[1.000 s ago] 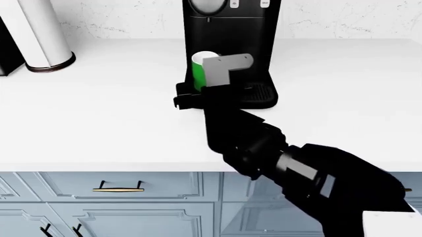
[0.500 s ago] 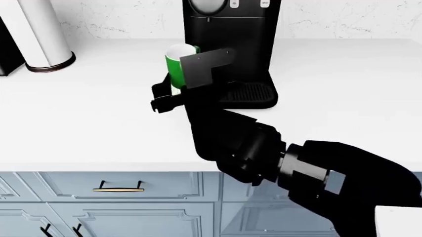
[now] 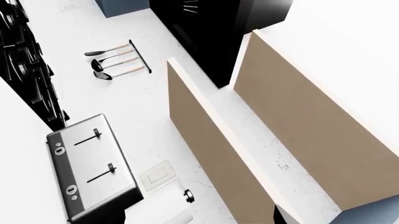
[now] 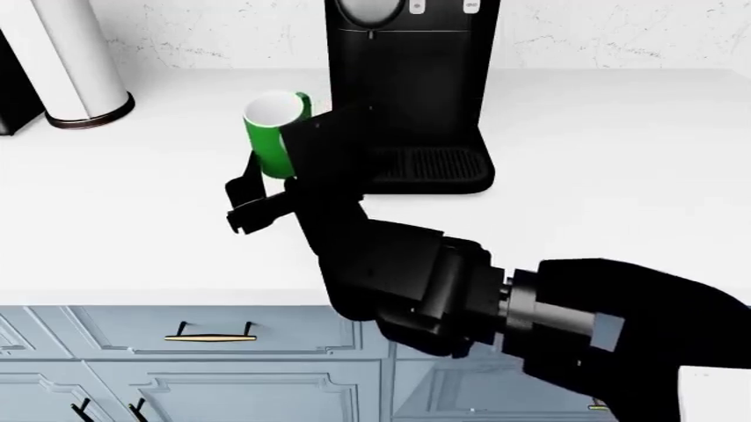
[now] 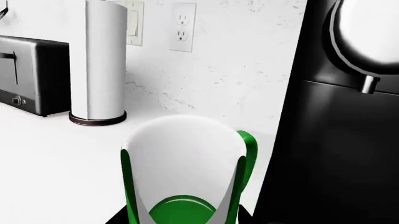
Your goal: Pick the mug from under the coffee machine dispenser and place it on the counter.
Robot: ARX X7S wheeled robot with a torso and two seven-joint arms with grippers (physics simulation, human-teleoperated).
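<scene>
Mug (image 4: 273,134) carried clear of the coffee machine dispenser (image 4: 411,88), clamped in the right gripper (image 4: 281,163).

Carry step in hand; next comes lowering it upright onto open counter (image 4: 141,220) below and left of the gripper, well apart from the paper-towel roll (image 4: 73,61). Left gripper unseen.

Mug (image 4: 273,134) bright green (white inside); coffee machine (image 4: 413,79) black; counter (image 4: 129,211) plain white.

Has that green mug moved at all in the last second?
Yes. The mug, held by the right gripper, has shifted left, away from the coffee machine and off its drip tray, toward the paper-towel roll.
</scene>
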